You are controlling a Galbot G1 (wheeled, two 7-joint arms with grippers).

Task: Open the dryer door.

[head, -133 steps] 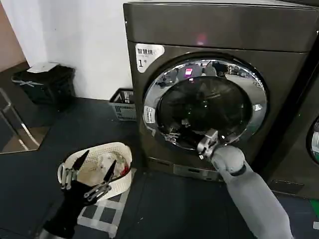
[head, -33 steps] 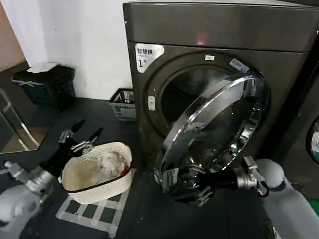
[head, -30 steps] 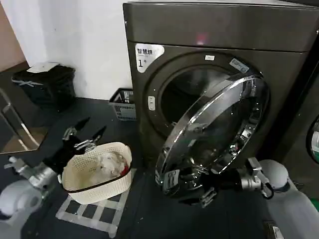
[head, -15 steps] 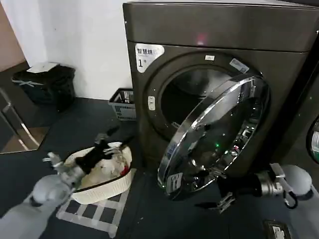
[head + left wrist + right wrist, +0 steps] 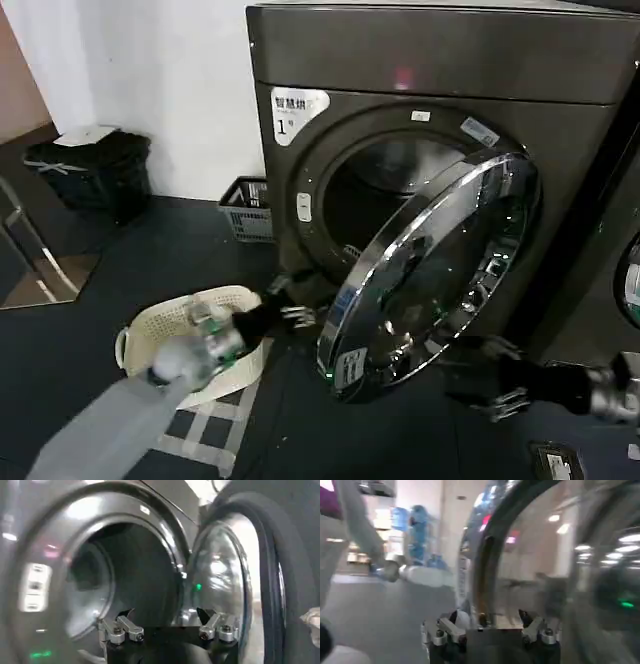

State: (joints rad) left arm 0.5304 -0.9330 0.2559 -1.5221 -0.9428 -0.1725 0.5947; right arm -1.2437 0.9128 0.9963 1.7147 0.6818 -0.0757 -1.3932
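1. From the head view you see the dryer door [image 5: 430, 265] swung partly out from the dryer [image 5: 440, 110], its chrome rim shiny around dark glass.
2. Your left wrist view looks into the dark drum opening, with the door's black inner side beside it.
3. The left gripper [image 5: 285, 303], jaws spread, sits near the door's free edge, over a white perforated basket [image 5: 150, 335].
4. The right gripper [image 5: 490, 375], jaws spread, sits low, just in front of the door, pinching nothing.
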